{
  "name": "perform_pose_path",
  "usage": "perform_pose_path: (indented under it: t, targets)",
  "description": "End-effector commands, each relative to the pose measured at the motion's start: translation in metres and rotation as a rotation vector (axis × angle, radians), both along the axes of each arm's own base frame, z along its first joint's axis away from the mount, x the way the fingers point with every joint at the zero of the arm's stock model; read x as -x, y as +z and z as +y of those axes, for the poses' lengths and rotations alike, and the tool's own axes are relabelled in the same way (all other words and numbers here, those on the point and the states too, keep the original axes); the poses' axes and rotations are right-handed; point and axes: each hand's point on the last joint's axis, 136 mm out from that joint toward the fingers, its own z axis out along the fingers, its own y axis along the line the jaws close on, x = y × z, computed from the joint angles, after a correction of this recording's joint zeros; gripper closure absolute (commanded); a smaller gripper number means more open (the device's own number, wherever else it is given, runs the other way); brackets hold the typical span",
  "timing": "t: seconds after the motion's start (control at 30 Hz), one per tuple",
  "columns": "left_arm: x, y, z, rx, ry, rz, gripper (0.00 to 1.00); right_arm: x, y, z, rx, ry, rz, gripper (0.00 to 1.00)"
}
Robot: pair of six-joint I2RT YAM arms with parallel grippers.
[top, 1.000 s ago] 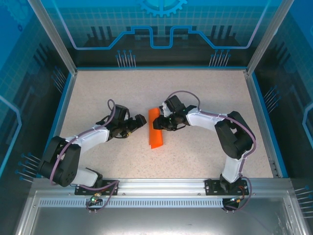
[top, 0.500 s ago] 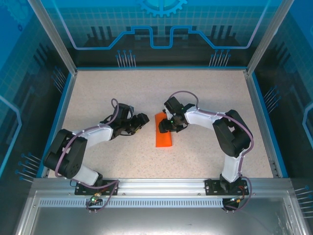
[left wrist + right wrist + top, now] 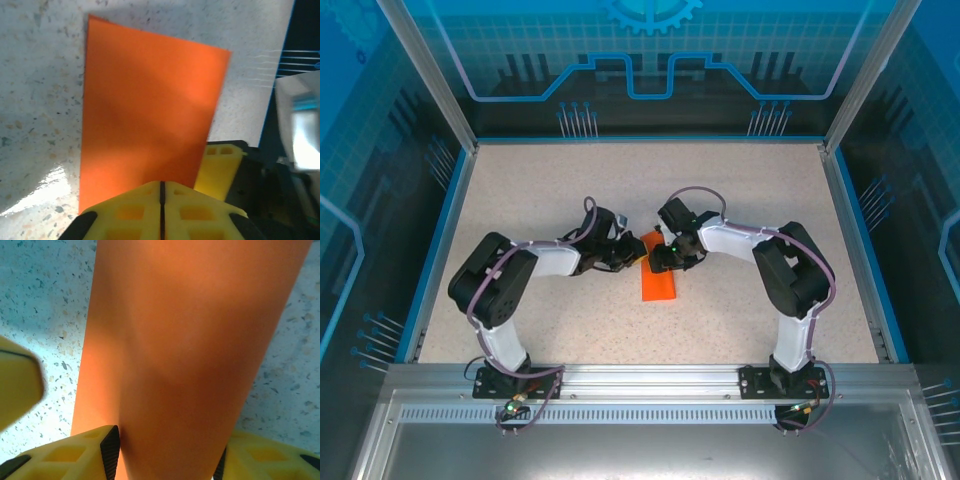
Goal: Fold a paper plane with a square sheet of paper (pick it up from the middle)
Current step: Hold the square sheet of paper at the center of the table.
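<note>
Gripping orange paper (image 3: 658, 283) on both sides

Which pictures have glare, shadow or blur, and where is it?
Left wrist view: white glare on the table at lower left, a soft shadow band across the orange paper, background blurred at right. Right wrist view: a blurred yellow finger at left. Top view: sharp, evenly lit.

Both grippers hide the orange paper's (image 3: 658, 282) far end.
</note>
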Motion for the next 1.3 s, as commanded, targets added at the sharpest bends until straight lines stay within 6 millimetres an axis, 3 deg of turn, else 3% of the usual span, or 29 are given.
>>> perform_pose_path:
  t: [0.0,0.13,0.33,0.5,0.77,1.13,1.27]
  targets:
    - [-0.003,-0.009,-0.003,-0.014,0.002,0.019,0.95,-0.001,-0.004,-0.002,-0.009,0.006,0.027,0.48]
    - [-0.002,-0.021,0.001,-0.049,0.013,0.042,1.00,0.000,-0.004,-0.001,-0.029,0.010,0.030,0.50]
    - [0.004,-0.031,0.004,-0.089,-0.001,0.081,1.00,-0.002,0.000,0.004,-0.057,0.014,0.030,0.50]
    - [0.011,-0.037,0.008,-0.129,-0.026,0.099,1.00,-0.005,0.022,0.007,-0.116,-0.004,0.006,0.48]
    - [0.016,-0.044,0.014,-0.176,-0.035,0.115,1.00,-0.018,0.055,-0.010,-0.246,-0.084,-0.012,0.36]
    - [0.014,-0.041,0.010,-0.178,-0.039,0.112,1.00,-0.013,0.023,-0.004,-0.241,-0.056,0.127,0.37]
    - [0.013,-0.037,0.009,-0.174,-0.036,0.109,1.00,-0.007,0.012,-0.005,-0.219,-0.033,0.158,0.45]
